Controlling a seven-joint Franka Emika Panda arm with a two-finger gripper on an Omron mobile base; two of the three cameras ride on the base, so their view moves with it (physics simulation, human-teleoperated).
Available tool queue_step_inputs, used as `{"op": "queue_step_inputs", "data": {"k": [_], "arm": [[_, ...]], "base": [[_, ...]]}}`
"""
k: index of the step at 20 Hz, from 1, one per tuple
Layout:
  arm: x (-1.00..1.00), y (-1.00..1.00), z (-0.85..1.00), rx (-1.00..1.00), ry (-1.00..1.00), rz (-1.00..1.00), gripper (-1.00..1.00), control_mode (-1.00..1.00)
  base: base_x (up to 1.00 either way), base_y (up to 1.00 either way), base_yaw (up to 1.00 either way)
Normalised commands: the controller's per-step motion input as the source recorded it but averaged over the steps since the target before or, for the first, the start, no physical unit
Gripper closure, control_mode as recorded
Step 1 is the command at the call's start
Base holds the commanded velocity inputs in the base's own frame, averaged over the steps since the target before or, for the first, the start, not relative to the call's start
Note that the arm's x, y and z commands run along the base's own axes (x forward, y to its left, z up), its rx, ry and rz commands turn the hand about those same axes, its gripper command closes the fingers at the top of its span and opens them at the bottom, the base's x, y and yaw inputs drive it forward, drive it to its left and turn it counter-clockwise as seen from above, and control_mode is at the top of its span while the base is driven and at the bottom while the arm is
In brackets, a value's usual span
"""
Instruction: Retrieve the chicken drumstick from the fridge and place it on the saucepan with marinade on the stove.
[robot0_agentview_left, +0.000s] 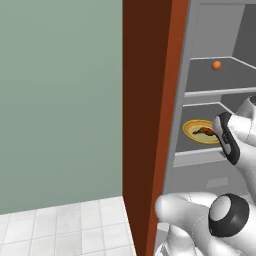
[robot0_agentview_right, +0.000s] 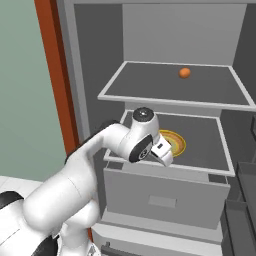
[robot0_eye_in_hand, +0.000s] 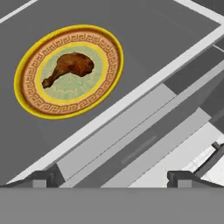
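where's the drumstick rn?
The chicken drumstick lies on the yellow plate on the fridge's lower shelf, below the orange ball.

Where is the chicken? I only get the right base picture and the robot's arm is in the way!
Observer: The chicken drumstick lies on a yellow plate, in the middle of it, in the hand view.
Operator: Is the robot holding it?
Observer: No. The gripper has its fingertips wide apart with nothing between them, and the plate is off ahead of them.
Operator: Which shelf is the plate on?
Observer: In the left base view the plate is on the fridge shelf below the one with the orange ball.
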Motion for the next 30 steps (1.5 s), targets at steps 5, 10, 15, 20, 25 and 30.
{"op": "queue_step_inputs", "data": {"k": [5,10,15,20,25,30], "arm": [[0.83,-0.11,-0.04,0.00,-0.05,0.00,-1.00,-1.00],[0.68,-0.22,0.00,0.00,0.00,0.04,-1.00,-1.00],[0.35,-0.40,0.00,0.00,0.03,0.16,-1.00,-1.00],[0.20,-0.50,0.00,-0.03,0.00,0.31,-1.00,-1.00],[0.01,-0.12,-0.03,-0.13,0.02,0.35,-1.00,-1.00],[0.00,0.12,-0.04,-0.29,0.05,0.27,-1.00,-1.00]], "base": [[0.00,0.00,0.00],[0.00,0.00,0.00],[0.00,0.00,0.00],[0.00,0.00,0.00],[0.00,0.00,0.00],[0.00,0.00,0.00]]}}
